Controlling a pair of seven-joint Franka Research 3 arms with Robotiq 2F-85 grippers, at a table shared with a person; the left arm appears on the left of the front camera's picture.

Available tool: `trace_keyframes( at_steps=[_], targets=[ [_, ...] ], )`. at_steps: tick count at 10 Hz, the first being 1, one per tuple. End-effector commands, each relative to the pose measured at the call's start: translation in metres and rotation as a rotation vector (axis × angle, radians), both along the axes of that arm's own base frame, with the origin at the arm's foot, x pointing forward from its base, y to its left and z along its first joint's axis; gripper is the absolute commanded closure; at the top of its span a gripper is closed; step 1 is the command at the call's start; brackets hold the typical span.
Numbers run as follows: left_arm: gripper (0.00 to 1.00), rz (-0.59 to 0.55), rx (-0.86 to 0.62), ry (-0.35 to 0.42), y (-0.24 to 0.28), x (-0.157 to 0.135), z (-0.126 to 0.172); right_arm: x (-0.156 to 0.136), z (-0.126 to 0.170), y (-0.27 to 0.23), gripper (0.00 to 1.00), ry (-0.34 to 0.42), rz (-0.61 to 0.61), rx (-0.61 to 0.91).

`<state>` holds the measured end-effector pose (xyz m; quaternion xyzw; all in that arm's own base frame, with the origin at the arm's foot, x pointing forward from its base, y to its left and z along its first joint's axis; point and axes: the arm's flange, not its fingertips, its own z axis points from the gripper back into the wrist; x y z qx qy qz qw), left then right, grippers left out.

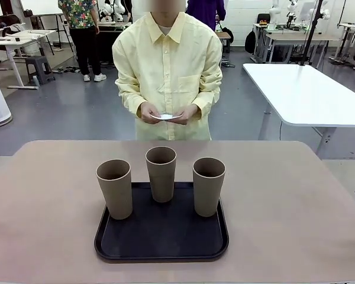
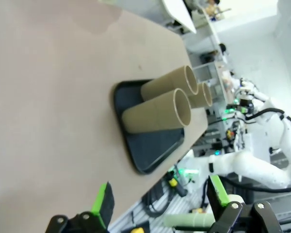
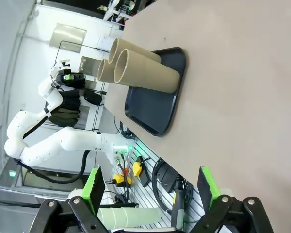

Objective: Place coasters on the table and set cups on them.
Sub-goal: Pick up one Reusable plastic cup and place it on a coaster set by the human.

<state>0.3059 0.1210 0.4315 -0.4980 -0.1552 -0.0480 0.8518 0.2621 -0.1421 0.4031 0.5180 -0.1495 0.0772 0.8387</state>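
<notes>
I am looking across the table (image 1: 47,201) in the front view. The person (image 1: 168,71) in a pale yellow shirt is standing at the far side and holding the coasters (image 1: 165,116) between both hands (image 1: 149,112), beyond the far edge. The coasters are showing as one thin white stack, and I cannot tell how many there are.

The three cups are standing upright on a black tray (image 1: 160,245) near the middle of the table. The left cup (image 1: 115,192) and the right cup (image 1: 208,189) are sitting toward the tray's two sides. The middle cup (image 1: 161,177) is standing farther back, close to the tray's far rim. They are standing near one another, none touching.

In the left wrist view, the left gripper (image 2: 160,201) is hanging well apart from the tray. Its jaws are spread wide and nothing is sitting between the green pads (image 2: 103,206). The cups are appearing sideways here because the wrist is rolled, and the right arm (image 2: 252,167) is showing beyond the table.

In the right wrist view, I am seeing the same on the other side. The right gripper (image 3: 150,189) is gaping wide and gripping nothing, well away from the tray. The left arm (image 3: 53,145) is showing in the distance past the cups.
</notes>
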Motion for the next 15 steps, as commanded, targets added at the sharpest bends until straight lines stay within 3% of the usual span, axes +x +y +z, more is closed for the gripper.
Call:
trace_keyframes(
  at_steps=[1, 15],
  targets=[
    [0.0, 0.0, -0.011, -0.008, 0.0012, 0.0003, -0.0004, -0.0028, -0.0033, -0.0057, 0.0, 0.021, -0.016, -0.007],
    [0.0, 0.0, -0.011, -0.008, 0.0012, 0.0003, -0.0004, -0.0028, -0.0033, -0.0057, 0.0, 0.021, -0.016, -0.007]
  ],
)
